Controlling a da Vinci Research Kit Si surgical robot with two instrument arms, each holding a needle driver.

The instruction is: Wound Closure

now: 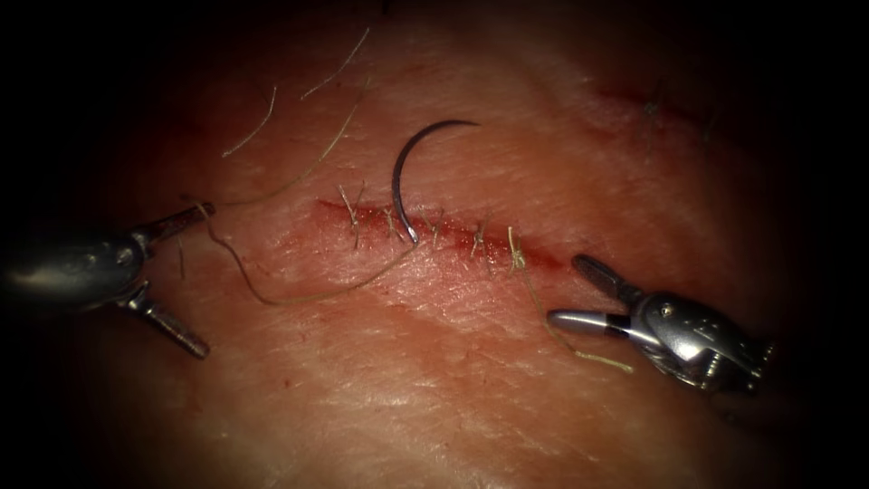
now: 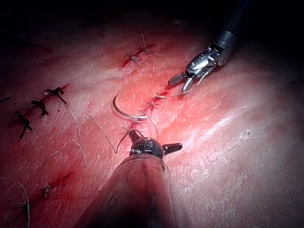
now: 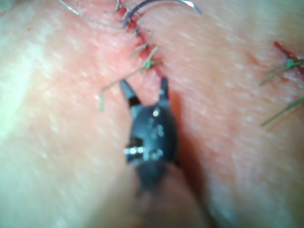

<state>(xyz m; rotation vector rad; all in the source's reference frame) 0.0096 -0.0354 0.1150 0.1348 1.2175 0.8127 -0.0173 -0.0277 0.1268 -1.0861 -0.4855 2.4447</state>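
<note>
Left gripper [image 1: 186, 281] and right gripper [image 1: 579, 292] both gape, holding nothing. The needle [image 1: 403, 177] stands free, one end at the cut [image 1: 434, 231]: stiff, slippery, best gripped mid-curve.

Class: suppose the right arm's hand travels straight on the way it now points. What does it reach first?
Probably the knotted stitch at the right end of the cut; the right hand, open and empty, points at it, though depth is uncertain.
</note>
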